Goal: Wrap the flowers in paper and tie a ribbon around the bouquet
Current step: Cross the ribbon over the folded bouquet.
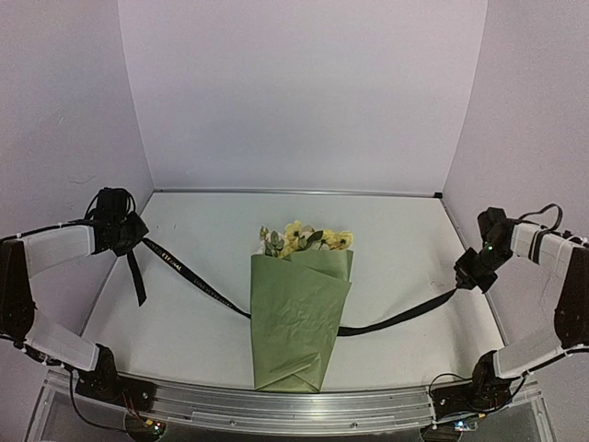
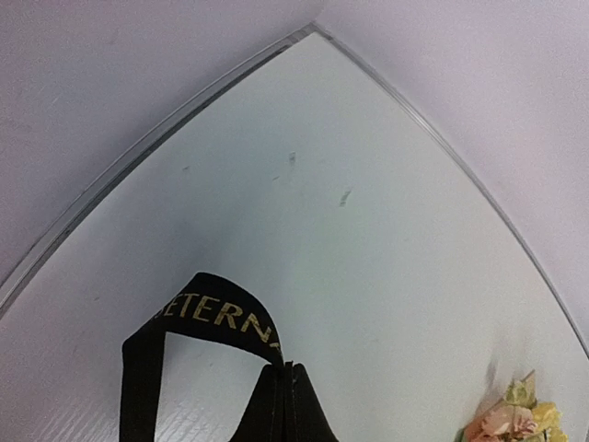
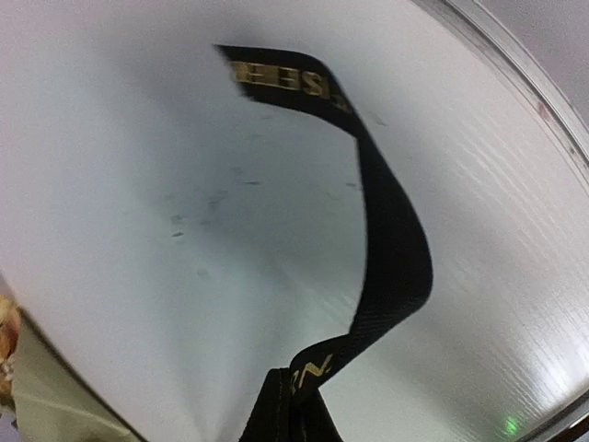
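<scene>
The bouquet lies at the centre, blossoms toward 12 o'clock, the ribbon passing beneath it. The left gripper at 9 o'clock and the right gripper at 3 o'clock are each clamped on a ribbon end; they should lift evenly and cross the ends over the bouquet without dragging it

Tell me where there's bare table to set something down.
Free: the far strip of white table behind the olive-green paper bouquet, and the near corners between the black lettered ribbon and the front metal rail. Crowded: the middle, where the ribbon crosses the bouquet.
</scene>
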Robot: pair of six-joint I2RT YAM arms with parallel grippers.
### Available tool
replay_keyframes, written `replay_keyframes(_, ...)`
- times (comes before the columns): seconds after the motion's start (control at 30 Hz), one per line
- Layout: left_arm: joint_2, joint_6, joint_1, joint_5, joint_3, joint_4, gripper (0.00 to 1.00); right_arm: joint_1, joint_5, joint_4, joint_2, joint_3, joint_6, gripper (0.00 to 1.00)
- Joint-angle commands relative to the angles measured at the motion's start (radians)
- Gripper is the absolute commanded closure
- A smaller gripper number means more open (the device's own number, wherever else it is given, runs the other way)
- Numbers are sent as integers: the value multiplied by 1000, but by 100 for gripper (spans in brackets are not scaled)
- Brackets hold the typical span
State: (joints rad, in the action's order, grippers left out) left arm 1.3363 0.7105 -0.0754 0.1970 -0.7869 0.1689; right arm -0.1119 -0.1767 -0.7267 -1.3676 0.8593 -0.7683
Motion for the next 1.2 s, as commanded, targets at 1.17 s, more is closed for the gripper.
replay_keyframes(1.17, 650, -1362, -1134, -658, -814, 40, 99, 420, -284, 31, -434, 693, 57, 100)
